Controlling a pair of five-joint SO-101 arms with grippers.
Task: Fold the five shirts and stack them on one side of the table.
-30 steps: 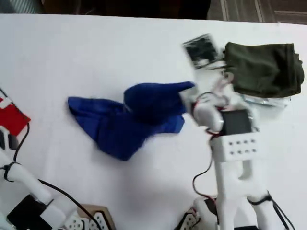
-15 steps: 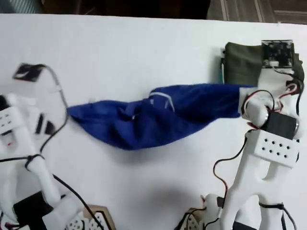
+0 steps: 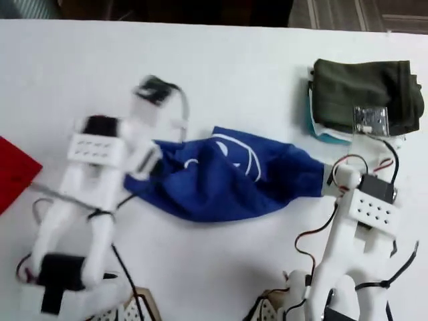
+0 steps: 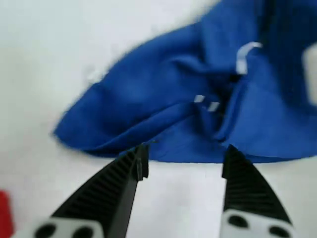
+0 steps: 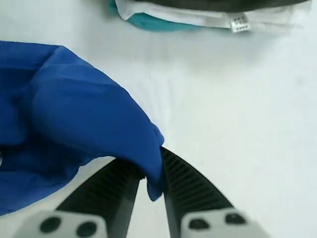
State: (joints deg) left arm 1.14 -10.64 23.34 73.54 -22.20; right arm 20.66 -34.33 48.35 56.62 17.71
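Observation:
A crumpled blue shirt (image 3: pixel 227 177) with a white print lies across the middle of the table. My right gripper (image 3: pixel 326 179) is at its right end, shut on a fold of the blue cloth (image 5: pixel 99 119), which hangs between the jaws of the right gripper (image 5: pixel 151 171). My left gripper (image 3: pixel 151 160) is at the shirt's left end. In the left wrist view it (image 4: pixel 185 153) stands open just short of the blue shirt's (image 4: pixel 198 99) edge, nothing between its fingers. A stack of folded shirts (image 3: pixel 364 97), dark green on top, white and teal beneath, sits at the far right.
A red object (image 3: pixel 13 170) lies at the table's left edge, also at the corner of the left wrist view (image 4: pixel 3 213). The folded stack's (image 5: pixel 198 15) edge lies a short way beyond the right gripper. Bare white table (image 3: pixel 200 73) stretches behind the shirt.
The right gripper pulled the shirt's end rightward, stretching it out, then drew back toward the front. The left arm swung in from the left edge to the shirt's left end.

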